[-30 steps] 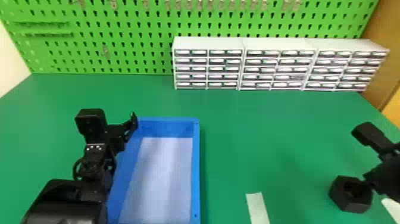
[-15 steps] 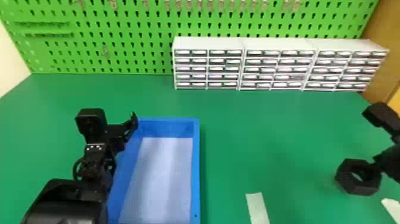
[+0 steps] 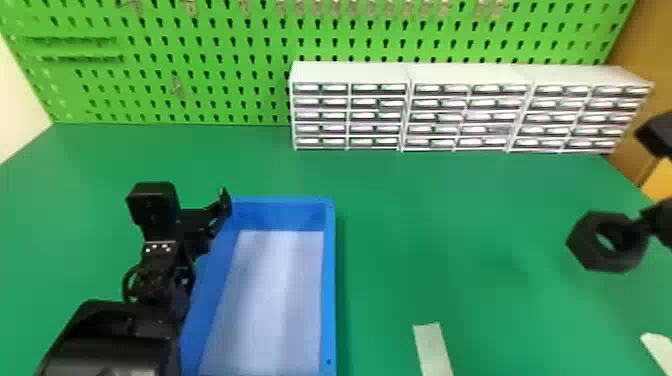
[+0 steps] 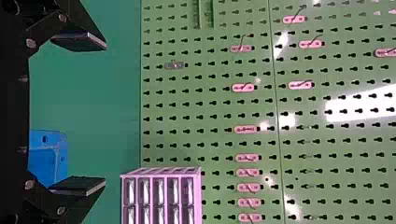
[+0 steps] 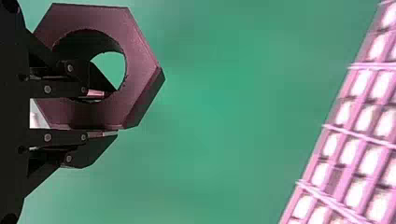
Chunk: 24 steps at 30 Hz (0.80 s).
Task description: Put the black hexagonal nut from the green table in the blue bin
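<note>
At the head view's right edge my right gripper [image 3: 645, 222] is shut on one wall of the black hexagonal nut [image 3: 585, 245], held above the green table [image 3: 480, 210]. In the right wrist view, one finger of the right gripper [image 5: 109, 114] passes into the hole of the nut [image 5: 142, 60] and the other lies along its outer side. The blue bin [image 3: 329, 280] stands left of centre. By its left wall is my parked left gripper [image 3: 212, 217]; in the left wrist view the left gripper [image 4: 100, 114] is open with nothing between its fingers.
White drawer cabinets [image 3: 350, 72] line the back of the table before a green pegboard [image 3: 210, 95]. A pale strip [image 3: 433, 350] lies right of the bin, and another pale piece [image 3: 660, 350] is near the right edge.
The nut, earlier low at the right, has risen off the table and moved a little to the right with my right gripper. The left arm has kept still.
</note>
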Available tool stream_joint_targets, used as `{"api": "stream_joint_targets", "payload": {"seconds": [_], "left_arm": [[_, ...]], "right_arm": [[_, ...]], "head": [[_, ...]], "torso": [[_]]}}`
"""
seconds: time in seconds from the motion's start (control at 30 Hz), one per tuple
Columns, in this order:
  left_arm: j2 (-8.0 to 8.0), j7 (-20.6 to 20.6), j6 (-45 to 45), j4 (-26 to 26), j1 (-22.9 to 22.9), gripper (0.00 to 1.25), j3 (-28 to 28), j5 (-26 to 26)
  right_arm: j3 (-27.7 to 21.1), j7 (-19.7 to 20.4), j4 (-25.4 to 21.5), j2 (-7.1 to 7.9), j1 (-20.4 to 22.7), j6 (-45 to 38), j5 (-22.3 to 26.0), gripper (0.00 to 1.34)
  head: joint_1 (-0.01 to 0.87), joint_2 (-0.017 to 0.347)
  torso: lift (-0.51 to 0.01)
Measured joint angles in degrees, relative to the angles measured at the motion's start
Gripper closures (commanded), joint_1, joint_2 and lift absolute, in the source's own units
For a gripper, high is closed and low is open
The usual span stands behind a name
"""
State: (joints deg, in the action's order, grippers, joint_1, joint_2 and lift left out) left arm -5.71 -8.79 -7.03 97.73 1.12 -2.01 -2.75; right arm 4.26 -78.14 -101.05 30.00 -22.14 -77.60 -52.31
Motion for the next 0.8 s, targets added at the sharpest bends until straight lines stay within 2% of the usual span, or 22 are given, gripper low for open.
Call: {"api": "stream_joint_targets", "payload": {"seconds": [0.17,0.53,0.8], "left_arm": [[0.0,0.0,0.0,0.0,-0.27,0.25,-0.22,0.02],[0.0,0.0,-0.15,-0.05,-0.42,0.25,-0.43,0.07],[0.0,0.0,-0.34,-0.08,-0.5,0.25,-0.52,0.12]], "right_arm": [[0.87,0.0,-0.75,-1.32,-3.4,-0.36,0.85,1.07],[5.06,0.0,-0.89,-3.1,-9.27,-0.85,4.7,1.07],[7.28,0.32,-0.77,-5.8,-13.59,-1.06,5.4,1.07]], "head": [[0.686,0.051],[0.686,0.051],[0.686,0.051]], "torso": [[-0.096],[-0.096],[-0.096]]}}
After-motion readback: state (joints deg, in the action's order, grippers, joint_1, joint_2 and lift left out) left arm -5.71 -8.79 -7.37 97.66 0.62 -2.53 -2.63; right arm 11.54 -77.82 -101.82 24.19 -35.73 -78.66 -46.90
